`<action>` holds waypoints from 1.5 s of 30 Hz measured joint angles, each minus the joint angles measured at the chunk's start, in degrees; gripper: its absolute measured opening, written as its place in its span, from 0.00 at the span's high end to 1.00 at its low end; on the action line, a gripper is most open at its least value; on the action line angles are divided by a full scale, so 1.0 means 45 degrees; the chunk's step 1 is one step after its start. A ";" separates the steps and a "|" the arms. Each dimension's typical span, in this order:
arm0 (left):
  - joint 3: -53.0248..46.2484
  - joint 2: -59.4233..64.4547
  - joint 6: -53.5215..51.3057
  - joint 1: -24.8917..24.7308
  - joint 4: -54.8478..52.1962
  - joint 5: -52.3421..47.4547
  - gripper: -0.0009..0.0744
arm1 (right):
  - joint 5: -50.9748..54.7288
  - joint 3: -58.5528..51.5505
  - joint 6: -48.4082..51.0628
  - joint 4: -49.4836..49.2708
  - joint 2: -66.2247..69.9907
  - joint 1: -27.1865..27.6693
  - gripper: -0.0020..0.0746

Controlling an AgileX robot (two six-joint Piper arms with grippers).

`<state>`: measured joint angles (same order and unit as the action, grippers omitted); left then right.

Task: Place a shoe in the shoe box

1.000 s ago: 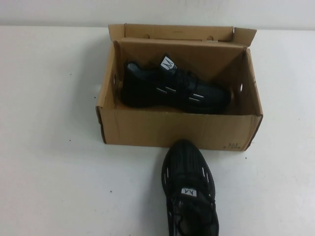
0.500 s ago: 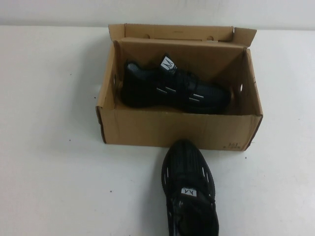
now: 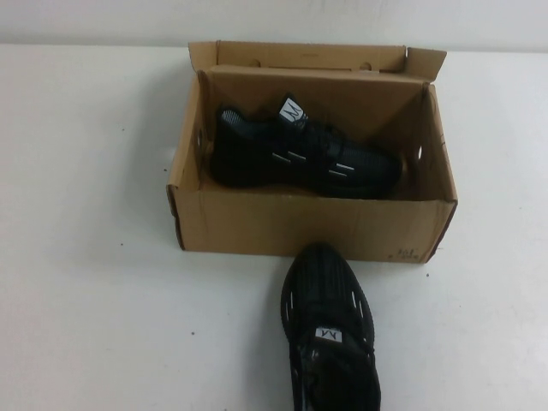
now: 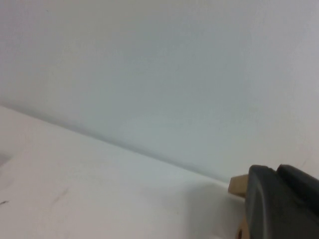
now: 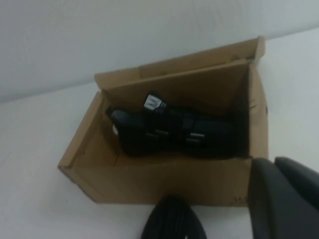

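Already one shoe (image 3: 300,154) lies inside the box (image 3: 308,227), the second shoe (image 3: 330,334) waits on the desk (image 3: 86,257), and both grippers, left (image 4: 281,204) and right (image 5: 284,199), are moving with jaws closed, empty.

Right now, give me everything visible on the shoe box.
The shoe box is brown corrugated cardboard, open, with its hinged flap lid folded back at the far side. It stands flat on the white table, long side facing the robot, with small holes in its end walls and tiny dark print at the lower right front corner. One black sneaker lies inside, toe to the right. A second sneaker's toe nearly meets the front wall. No claw touches it.
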<state>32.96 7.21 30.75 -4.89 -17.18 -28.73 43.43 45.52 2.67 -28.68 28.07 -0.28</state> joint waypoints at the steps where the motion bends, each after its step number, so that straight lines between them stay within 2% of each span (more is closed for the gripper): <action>1: 0.0000 0.0145 -0.0603 0.0000 0.0267 -0.0131 0.99 | 0.0144 0.0125 0.0330 -0.0257 0.0272 -0.0096 1.00; 5: 0.0035 0.1093 -0.3162 -0.0029 0.1815 -0.0746 0.99 | 0.0901 0.0814 0.1967 -0.1057 0.1706 -0.0620 1.00; 9: 0.0381 0.2642 -0.4799 -0.0567 0.3084 -0.1727 0.99 | 0.1611 0.1215 0.2931 -0.1820 0.2880 -0.1248 1.00; 17: 0.1445 0.5490 -0.5343 -0.1377 0.4242 -0.2746 0.99 | 0.1548 0.1215 0.3114 -0.2429 0.4059 -0.2954 0.94; 22: 0.2039 0.6717 -0.6112 -0.1408 0.5438 -0.3087 0.99 | 0.0665 0.1215 0.2965 -0.2479 0.4753 -0.5033 0.92; 26: 0.2287 0.7301 -0.6833 -0.1408 0.6158 -0.3585 0.99 | -0.0424 0.1215 0.1340 -0.1441 0.5662 -0.7151 0.92; 31: 0.2380 0.7739 -0.7648 -0.1408 0.6638 -0.4391 0.99 | -0.1316 0.1215 -0.3344 0.2604 0.7335 -0.9700 0.92; 33: 0.2380 0.7823 -0.7724 -0.1408 0.6684 -0.4632 0.99 | -0.1470 0.1215 -0.4596 0.3854 0.8056 -1.0485 0.92; 36: 0.2380 0.7843 -0.7781 -0.1408 0.6736 -0.4784 0.99 | -0.1736 0.1215 -0.5695 0.4388 0.9212 -1.1087 0.92; 39: 0.2380 0.7843 -0.7835 -0.1408 0.6786 -0.4924 0.99 | -0.1835 0.1215 -0.6051 0.4339 1.0211 -1.1229 0.86; 45: 0.2380 0.7843 -0.7835 -0.1408 0.6786 -0.5150 0.99 | -0.2036 0.1215 -0.6159 0.4229 1.1683 -1.1229 0.57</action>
<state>43.67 42.50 -4.51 -11.23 13.36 -51.91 34.27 50.99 -25.04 -9.65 80.64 -50.81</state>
